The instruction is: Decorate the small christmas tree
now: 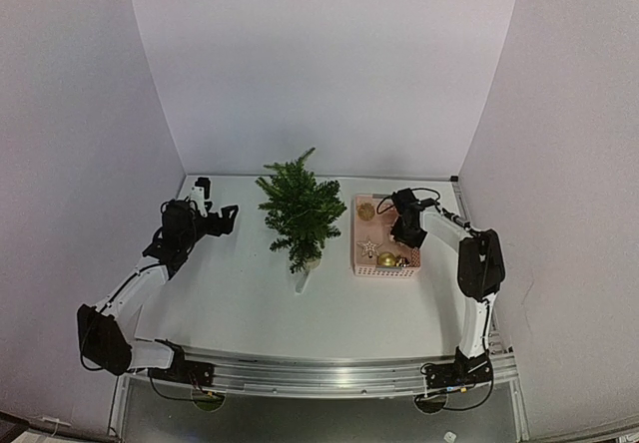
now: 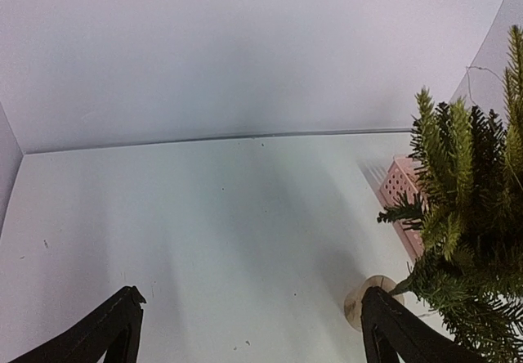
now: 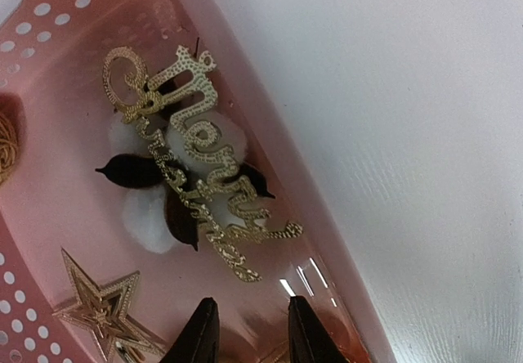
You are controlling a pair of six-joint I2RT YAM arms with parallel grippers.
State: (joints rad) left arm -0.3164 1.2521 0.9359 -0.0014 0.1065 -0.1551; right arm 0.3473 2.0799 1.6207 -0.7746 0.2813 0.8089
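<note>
Currently the step in hand looks like the ornament pick. No decoration is visible on the small christmas tree (image 1: 300,212), which stands mid-table between the two arms, with the pink basket (image 1: 387,269) just to its right.

The right gripper (image 3: 249,318) hangs inside the basket, fingers set to a narrow gap with nothing between them. It sits close to the right wall, just short of the gold script ornament (image 3: 200,150).

The left gripper (image 2: 249,330) is spread wide and empty over the bare table (image 1: 230,293), left of the tree. The tree's pale round pot base (image 2: 364,298) shows just beside its right finger.

Judgement on the next move: advance and lower onto the script piece. It is thin and lies flat, so an edge pinch is likely needed. Slipping looks like a risk.

Materials:
- Tree: bushy dark green needles, lighter at the tips.
- Basket: smooth pink plastic with rows of round perforations.
- Script ornament: glittered gold, openwork cursive lettering.
- Cotton boll (image 3: 147,208): soft white tufts with dark pointed leaves, lying under the script.
- Star (image 3: 102,306): gold, nested outlines.
- Woven ball (image 3: 6,146): tan, only partly in frame.
</note>
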